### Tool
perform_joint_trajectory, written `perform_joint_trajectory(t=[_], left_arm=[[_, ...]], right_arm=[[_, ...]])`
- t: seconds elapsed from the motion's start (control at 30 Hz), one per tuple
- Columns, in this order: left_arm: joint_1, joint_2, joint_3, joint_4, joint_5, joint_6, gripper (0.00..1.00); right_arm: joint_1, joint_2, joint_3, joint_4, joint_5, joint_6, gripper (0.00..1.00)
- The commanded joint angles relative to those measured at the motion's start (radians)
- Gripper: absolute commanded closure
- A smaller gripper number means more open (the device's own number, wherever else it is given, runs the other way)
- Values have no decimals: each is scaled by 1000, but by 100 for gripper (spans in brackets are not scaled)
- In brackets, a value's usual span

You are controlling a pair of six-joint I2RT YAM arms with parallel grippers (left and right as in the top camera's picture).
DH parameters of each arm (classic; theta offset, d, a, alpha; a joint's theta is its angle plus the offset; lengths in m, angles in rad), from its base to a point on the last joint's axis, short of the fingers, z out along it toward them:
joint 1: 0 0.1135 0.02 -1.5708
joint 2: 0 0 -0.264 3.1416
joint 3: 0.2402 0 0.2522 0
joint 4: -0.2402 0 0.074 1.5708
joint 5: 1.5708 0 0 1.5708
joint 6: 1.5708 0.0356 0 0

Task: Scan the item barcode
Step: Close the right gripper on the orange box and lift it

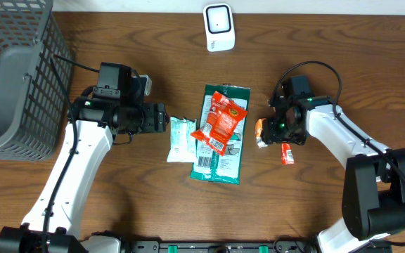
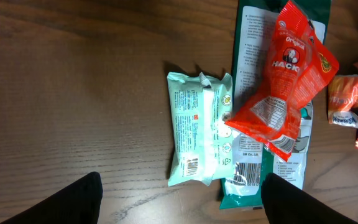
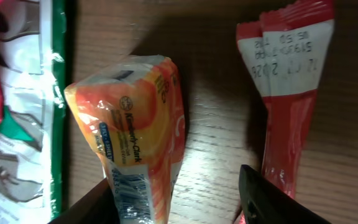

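Observation:
An orange tissue pack lies on the table with its barcode end between my right gripper's fingers. It rests against the left finger, and bare wood shows between it and the right finger, so the gripper is open. In the overhead view the pack sits just left of that gripper. My left gripper stands wide open and empty, just short of a mint packet whose barcode faces up. The white scanner stands at the table's far edge.
A red snack bag lies on a green pouch in the middle, the mint packet to their left. A red stick sachet lies beside the right gripper. A grey wire basket fills the far left.

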Motion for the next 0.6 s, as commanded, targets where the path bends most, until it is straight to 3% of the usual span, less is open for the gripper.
perform_joint_trajectory(t=[0.0,0.23,0.33,0.43,0.57], left_arm=[[1,-9,11,-3,-10,-6,18],[1,-9,11,-3,-10,-6,18],[1,-9,11,-3,-10,-6,18],[1,-9,11,-3,-10,-6,18],[1,-9,11,-3,-10,-6,18]], right_arm=[[-26,1,3,-3,113,-27,44],[-60,1,33,-19,103,-24,45],[-70,1,33,-14,69,-25,54],[-74,1,33,-10,0,-25,73],[-74,1,40,-18,-55,-25,81]])
